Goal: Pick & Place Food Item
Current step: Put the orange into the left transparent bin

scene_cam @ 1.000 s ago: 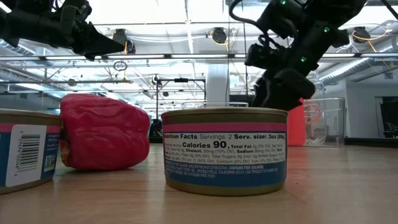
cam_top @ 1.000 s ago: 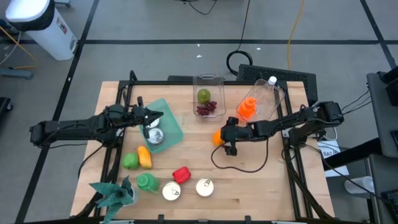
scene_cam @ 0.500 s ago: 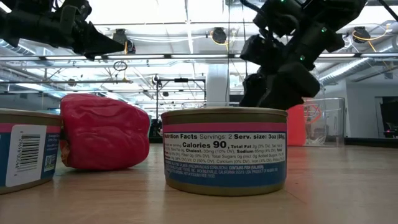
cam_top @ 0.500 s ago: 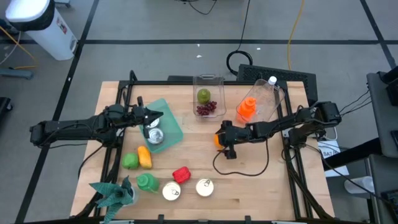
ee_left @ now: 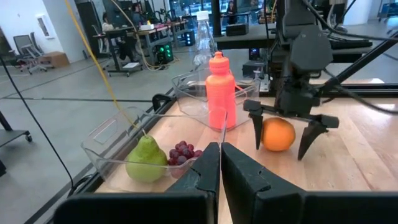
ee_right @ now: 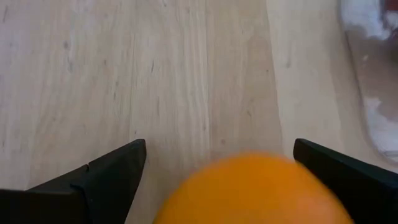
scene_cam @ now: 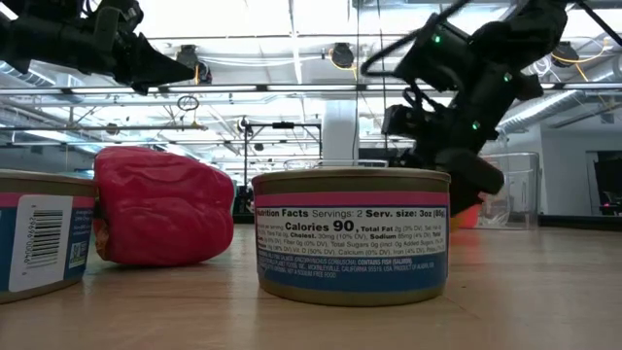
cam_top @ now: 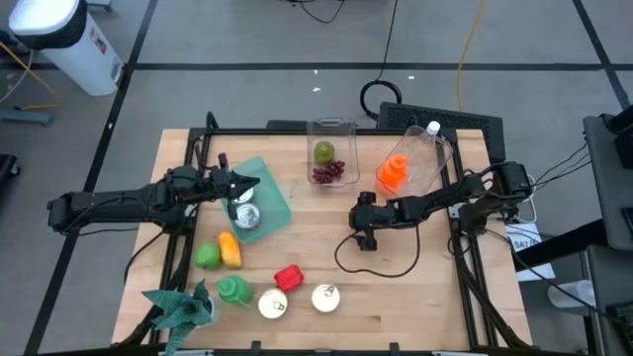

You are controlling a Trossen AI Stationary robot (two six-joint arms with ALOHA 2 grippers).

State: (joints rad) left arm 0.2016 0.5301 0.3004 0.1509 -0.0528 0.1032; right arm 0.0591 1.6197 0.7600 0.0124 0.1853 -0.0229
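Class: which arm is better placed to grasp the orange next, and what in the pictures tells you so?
Right. The right gripper is open, its fingers either side of the orange. The left gripper is shut, away over the teal mat.

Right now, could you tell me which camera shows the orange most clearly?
The left wrist view: the whole orange sits between the right tool's open fingers. The right wrist view crops it; the high and low views hide it.
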